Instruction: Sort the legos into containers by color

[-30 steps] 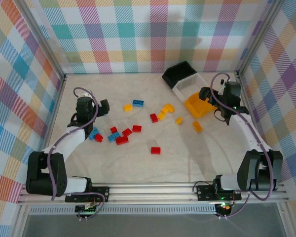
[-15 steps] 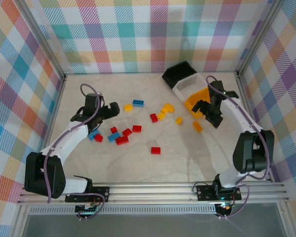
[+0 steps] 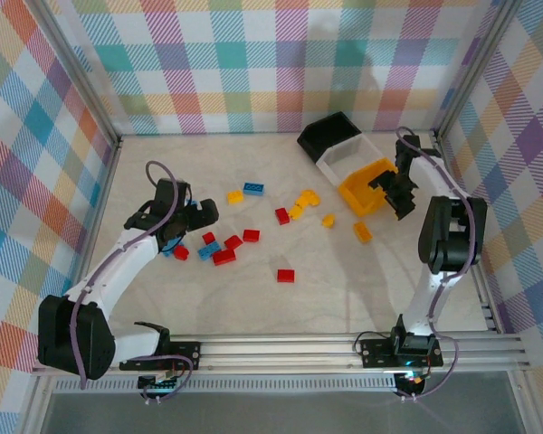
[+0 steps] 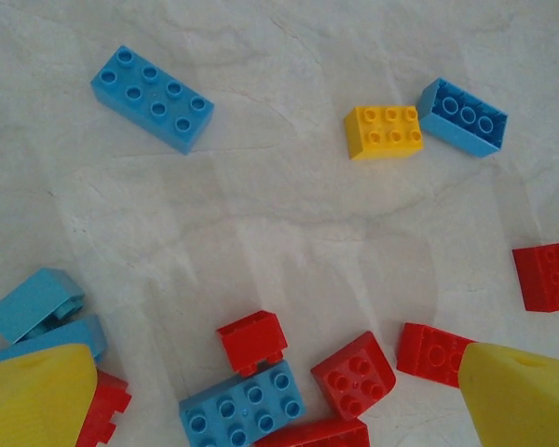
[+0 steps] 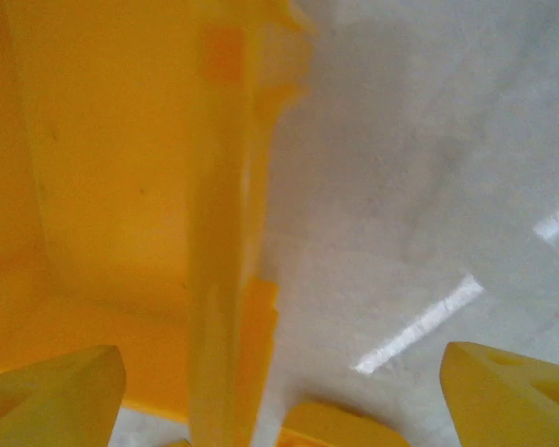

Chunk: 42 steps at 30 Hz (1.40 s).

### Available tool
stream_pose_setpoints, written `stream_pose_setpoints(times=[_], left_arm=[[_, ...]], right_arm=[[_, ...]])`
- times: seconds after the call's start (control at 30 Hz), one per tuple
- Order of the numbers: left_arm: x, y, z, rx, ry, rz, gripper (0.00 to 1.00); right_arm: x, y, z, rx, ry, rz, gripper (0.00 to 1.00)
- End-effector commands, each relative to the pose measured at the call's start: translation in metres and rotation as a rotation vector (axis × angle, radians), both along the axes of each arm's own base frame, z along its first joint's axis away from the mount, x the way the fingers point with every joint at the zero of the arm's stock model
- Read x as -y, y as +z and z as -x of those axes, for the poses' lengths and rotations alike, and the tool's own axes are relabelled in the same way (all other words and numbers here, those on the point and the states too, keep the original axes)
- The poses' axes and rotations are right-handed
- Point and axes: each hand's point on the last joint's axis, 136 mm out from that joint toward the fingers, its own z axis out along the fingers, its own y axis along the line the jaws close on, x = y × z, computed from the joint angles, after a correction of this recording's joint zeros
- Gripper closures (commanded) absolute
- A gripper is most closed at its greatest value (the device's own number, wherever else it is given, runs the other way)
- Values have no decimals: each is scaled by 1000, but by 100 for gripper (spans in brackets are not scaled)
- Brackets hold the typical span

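Observation:
Red, blue and yellow legos lie scattered mid-table. My left gripper (image 3: 195, 214) hangs open over the left cluster. In the left wrist view its yellow fingertips (image 4: 39, 393) flank a small red brick (image 4: 252, 339), a blue brick (image 4: 243, 406) and a rounded red brick (image 4: 354, 373). The black bin (image 3: 328, 134), white bin (image 3: 342, 159) and yellow-orange bin (image 3: 364, 193) stand together at the back right. My right gripper (image 3: 394, 194) is open astride the yellow-orange bin's right wall (image 5: 225, 233), one finger (image 5: 51, 396) inside and the other outside, holding nothing.
Loose bricks: a yellow brick (image 3: 235, 196) and a blue brick (image 3: 253, 189) further back, yellow pieces (image 3: 303, 200) near the middle, an orange brick (image 3: 362, 232) in front of the bins, a lone red brick (image 3: 285, 276) nearer the front. Plaid walls enclose the table on three sides.
My right gripper lowered onto the yellow-orange bin's right wall, its jaws narrowing a little. My left gripper shifted right over the brick cluster.

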Motion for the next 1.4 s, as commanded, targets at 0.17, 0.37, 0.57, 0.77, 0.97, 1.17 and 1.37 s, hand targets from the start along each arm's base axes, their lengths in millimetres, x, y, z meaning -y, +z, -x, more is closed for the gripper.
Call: stream_pose_setpoints(times=[0.17, 0.37, 0.57, 0.77, 0.97, 1.17, 1.37], left_arm=[[-7, 2, 10, -30, 8, -39, 0], [-7, -2, 12, -42, 13, -40, 0], [-9, -5, 16, -49, 14, -42, 0], [-9, -5, 17, -46, 12, -42, 0], [-9, -5, 19, -46, 11, -40, 0], [-9, -5, 20, -44, 11, -42, 0], [-11, -6, 22, -43, 14, -45, 0]], right_arm=[[-5, -16, -21, -19, 24, -41, 39], [-5, -16, -18, -23, 68, -30, 55], [-11, -16, -15, -26, 126, -27, 72], [-23, -11, -19, -18, 215, -8, 73], [-42, -9, -22, -19, 309, -6, 76], [-64, -10, -21, -15, 391, -20, 76], [-96, -14, -19, -10, 528, -20, 76]])
